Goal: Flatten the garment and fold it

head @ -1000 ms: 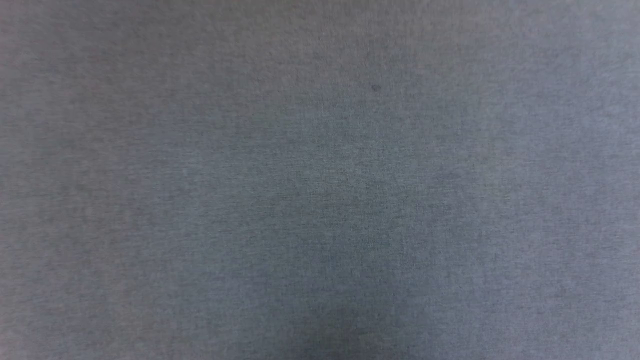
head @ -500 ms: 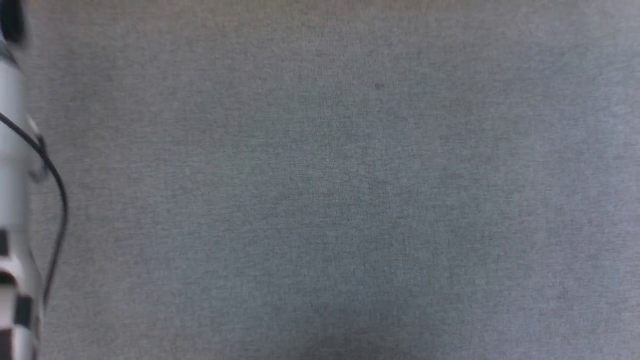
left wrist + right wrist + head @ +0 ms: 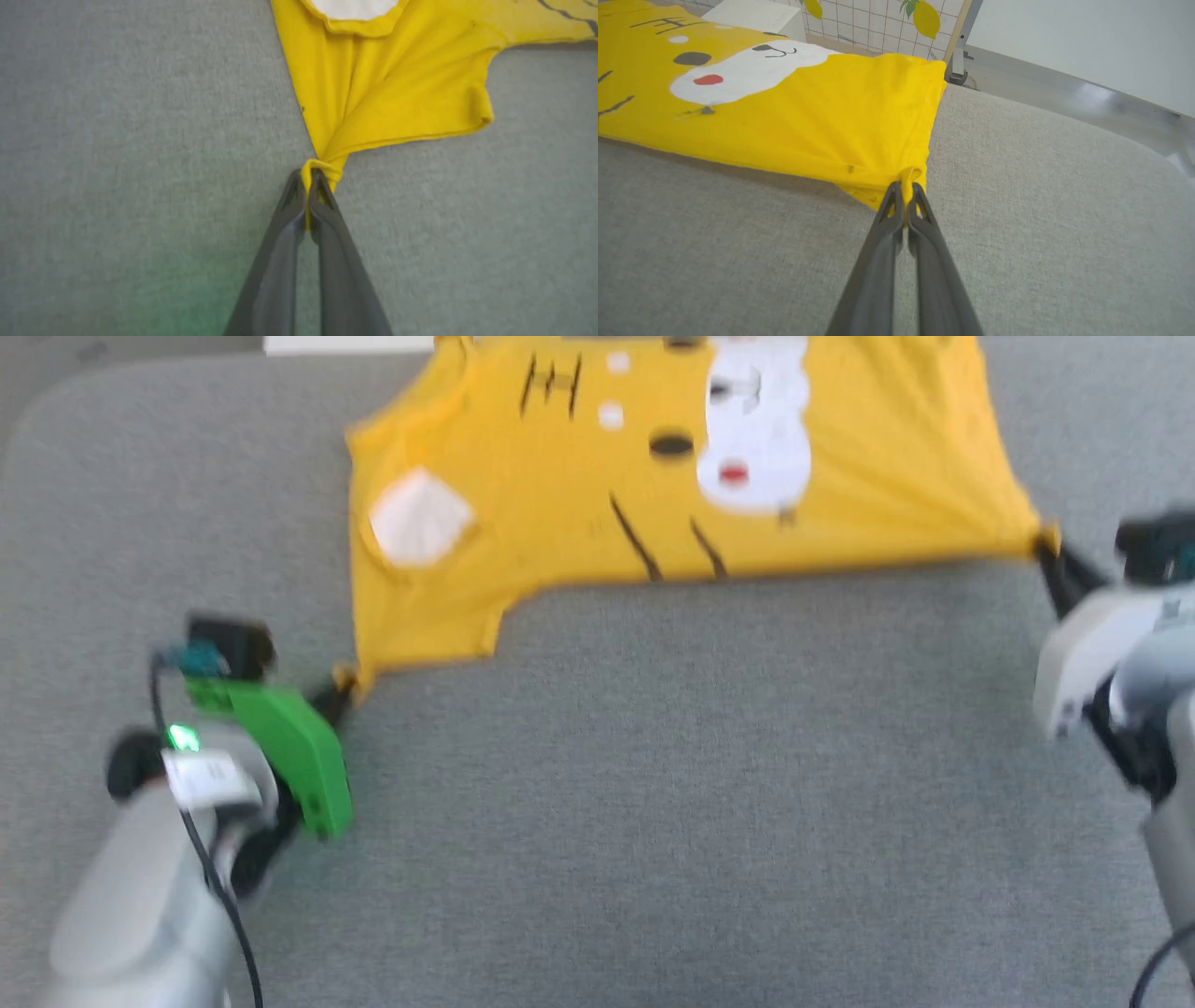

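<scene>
Newly in frame for the head camera, where only grey surface (image 3: pixel 653 784) showed before: the yellow garment (image 3: pixel 653 457), print up at the far side, stretched between left pincer (image 3: pixel 341 686) and right pincer (image 3: pixel 1046 546). Left wrist camera: closed fingers (image 3: pixel 327 210) clamp a bunched sleeve corner. Right wrist camera: closed fingers (image 3: pixel 924 219) pinch a hem corner.

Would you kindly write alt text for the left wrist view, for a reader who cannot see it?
The left gripper, jaws shut, pinches a bunched corner of the yellow garment, which fans out across the grey fabric surface towards the top right.
</scene>
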